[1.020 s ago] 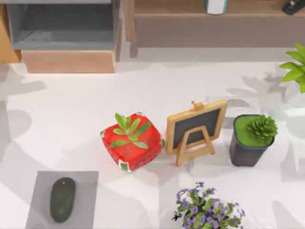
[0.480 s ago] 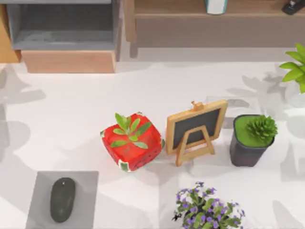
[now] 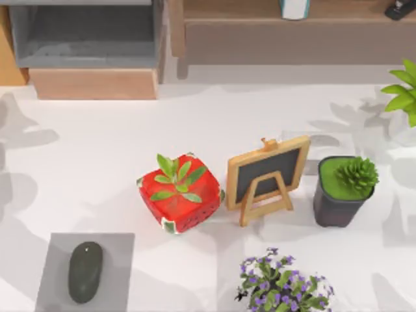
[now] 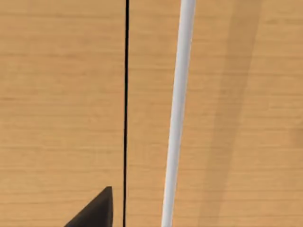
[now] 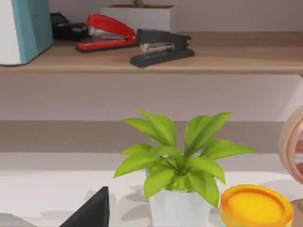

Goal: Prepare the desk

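The desk (image 3: 97,169) is a broad white tabletop seen from above. A red watermelon-patterned pot (image 3: 180,193) with a small green plant sits near its middle. A wooden-framed chalkboard easel (image 3: 266,175) stands to its right. A dark mouse (image 3: 85,272) lies on a grey mat (image 3: 52,260) at the front left. A dark tip of my left gripper (image 4: 94,210) shows close to a wooden panel (image 4: 61,94) with a white bar (image 4: 177,113). A dark tip of my right gripper (image 5: 92,210) shows in front of a leafy plant in a white pot (image 5: 175,165).
A succulent in a dark pot (image 3: 343,192) stands right of the easel, and purple flowers (image 3: 283,286) stand at the front. A wooden cabinet (image 3: 91,83) and a shelf (image 3: 292,32) run along the back. The shelf carries a red stapler (image 5: 106,33) and a black stapler (image 5: 161,45).
Shadows on the desk's left side have shifted slightly. The objects on the desk have not moved.
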You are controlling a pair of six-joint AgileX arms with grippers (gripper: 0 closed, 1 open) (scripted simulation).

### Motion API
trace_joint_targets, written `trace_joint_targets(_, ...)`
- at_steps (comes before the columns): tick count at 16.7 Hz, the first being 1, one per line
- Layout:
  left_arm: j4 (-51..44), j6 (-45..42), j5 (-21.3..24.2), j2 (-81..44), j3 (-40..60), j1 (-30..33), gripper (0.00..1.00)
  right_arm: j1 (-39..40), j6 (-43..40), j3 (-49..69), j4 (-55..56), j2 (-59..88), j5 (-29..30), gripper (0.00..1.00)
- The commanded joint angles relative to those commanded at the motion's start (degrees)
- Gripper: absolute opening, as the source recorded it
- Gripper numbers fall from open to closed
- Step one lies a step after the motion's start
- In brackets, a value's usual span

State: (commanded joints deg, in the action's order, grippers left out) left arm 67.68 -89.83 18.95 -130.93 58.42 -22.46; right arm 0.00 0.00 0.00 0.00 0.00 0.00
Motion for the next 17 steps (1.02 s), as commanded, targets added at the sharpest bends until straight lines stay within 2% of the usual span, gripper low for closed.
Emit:
trace_joint_targets(4,0.28,3.09,-3.26,4.26,-1.58,3.99,1.00,0.00,0.00,0.00,0.00,0.00,0.00,1.00)
trace_joint_targets(7,0.06,9.00,-8.59,9.79,-3.57,11.64,1.00,0.00,0.00,0.00,0.00,0.00,0.00,1.00)
trace_joint_targets(13,-4.59,27.36,-22.68,16.27,-4.89,34.68,1.00,0.00,0.00,0.00,0.00,0.00,0.00,1.00)
trace_joint_targets(17,-10.83,42.15,-33.11,14.55,0.34,50.74,1.00,0.00,0.00,0.00,0.00,0.00,0.00,1.00)
